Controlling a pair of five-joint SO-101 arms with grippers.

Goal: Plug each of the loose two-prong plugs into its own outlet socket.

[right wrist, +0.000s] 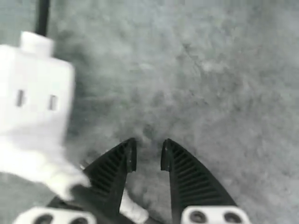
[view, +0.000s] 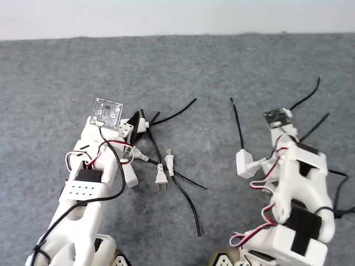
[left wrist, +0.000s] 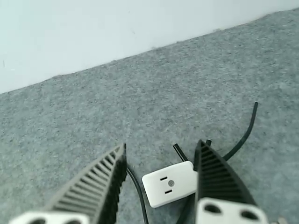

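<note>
- Two loose plugs lie near the middle of my worktop [view: 211, 66]: the nearer plug [view: 161, 178] toward the front edge and the farther plug [view: 169, 162] just beside it, both trailing black cords [view: 188, 202].
- On my left wrist feed, the left gripper [left wrist: 161, 145] is partly open. The left socket [left wrist: 170, 184] sits on the worktop between its fingers, close against one of them. I cannot tell whether they touch.
- From above, that left socket [view: 140, 126] lies left of the worktop's middle, at the tip of the left arm, well apart from both plugs.
- On my right wrist feed, the right gripper [right wrist: 148, 142] has a narrow gap between its fingers, with nothing in it.
- Beside it, outside the fingers, is the right socket [right wrist: 35, 93], slots facing the camera.
- From above, the right socket [view: 244, 162] lies toward the right edge, its thin cord [view: 237, 124] running toward the back edge.
</note>
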